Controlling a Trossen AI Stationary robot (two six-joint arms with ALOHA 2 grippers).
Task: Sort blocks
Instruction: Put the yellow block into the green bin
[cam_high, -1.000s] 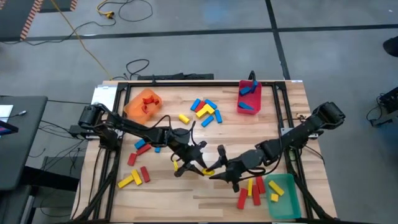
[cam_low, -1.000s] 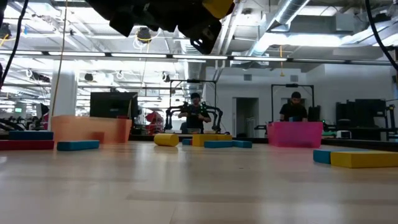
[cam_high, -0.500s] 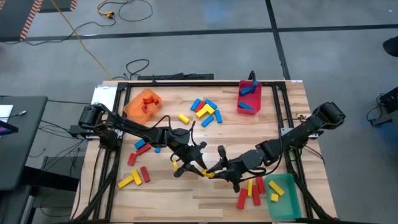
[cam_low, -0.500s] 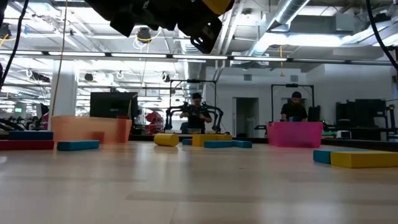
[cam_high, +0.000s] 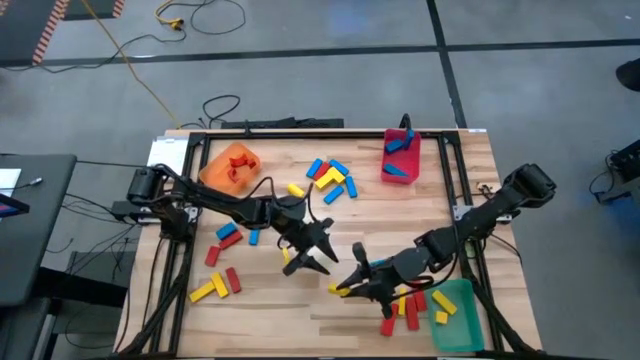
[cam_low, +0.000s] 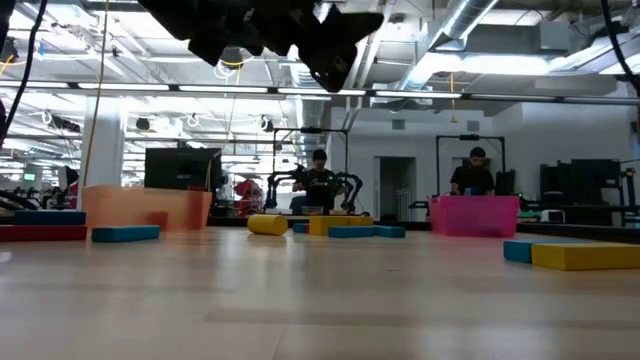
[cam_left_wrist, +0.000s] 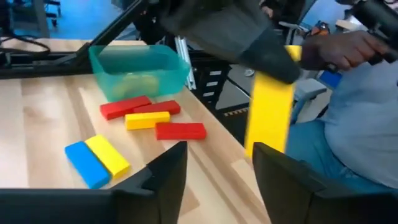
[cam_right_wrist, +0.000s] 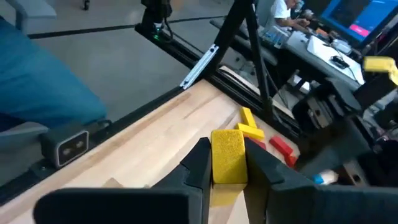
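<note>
The wooden table (cam_high: 330, 215) is carrying three translucent bins: an orange bin (cam_high: 231, 166) at the back left, a red bin (cam_high: 400, 157) at the back right, and a green bin (cam_high: 455, 315) at the front right corner. The left arm is reaching in from the table's left edge toward the middle, and its left gripper (cam_high: 312, 255) is hanging above the boards with its fingers spread and nothing between them. The right arm is stretching in from the right edge, and its right gripper (cam_high: 352, 285) is pinching a yellow block (cam_right_wrist: 228, 155) between its fingers, near the middle of the table. The other blocks (cam_high: 328, 178) are lying scattered: a mixed cluster between the orange and red bins, several red, blue and yellow ones along the left side, and a few red and yellow ones right beside the green bin.
</note>
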